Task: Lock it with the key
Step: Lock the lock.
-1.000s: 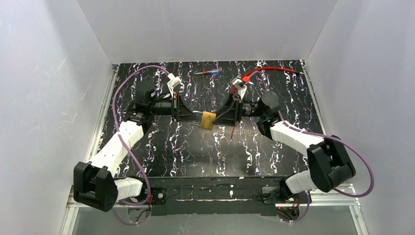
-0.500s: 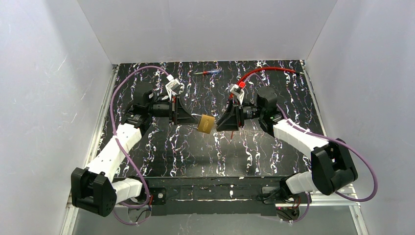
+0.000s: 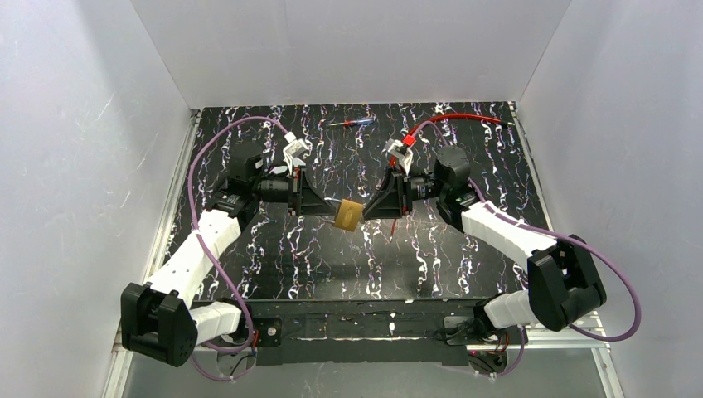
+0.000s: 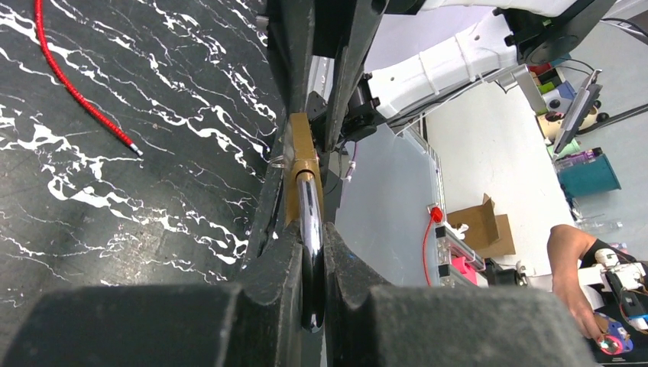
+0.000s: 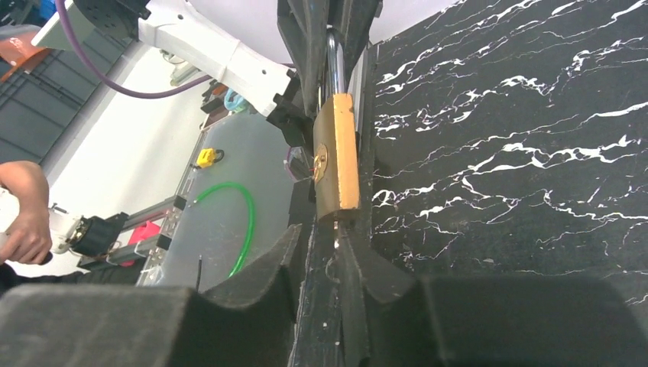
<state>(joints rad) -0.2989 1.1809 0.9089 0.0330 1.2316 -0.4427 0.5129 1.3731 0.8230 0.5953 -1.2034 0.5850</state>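
Above the black, white-veined marbled tabletop (image 3: 315, 257), the left gripper (image 3: 329, 205) pinches the smooth chrome shackle (image 4: 309, 222) of the boxy brass padlock (image 3: 349, 215). The right gripper (image 3: 370, 209) sets matte black fingers (image 5: 252, 298) around the padlock's base, closer together than 1 second ago; whether they grip anything, I cannot tell.

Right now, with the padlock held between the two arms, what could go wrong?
The left gripper pinches only the smooth steel shackle, so the padlock could probably swivel or slip out. The right gripper crowds the padlock's bottom end; a slightly skewed push there might twist it out of the left grip.
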